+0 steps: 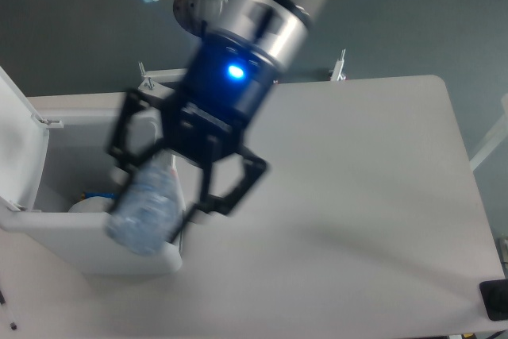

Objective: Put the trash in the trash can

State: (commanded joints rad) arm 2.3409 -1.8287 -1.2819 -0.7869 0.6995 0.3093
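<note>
White table [373, 196]; fingers [190, 216] clamped around clear bottle [147, 208].

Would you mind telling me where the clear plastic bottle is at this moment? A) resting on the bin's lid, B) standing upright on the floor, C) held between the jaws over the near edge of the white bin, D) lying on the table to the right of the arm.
C: the bottle sits tilted between the jaws of the gripper, above the near rim of the bin.
</note>
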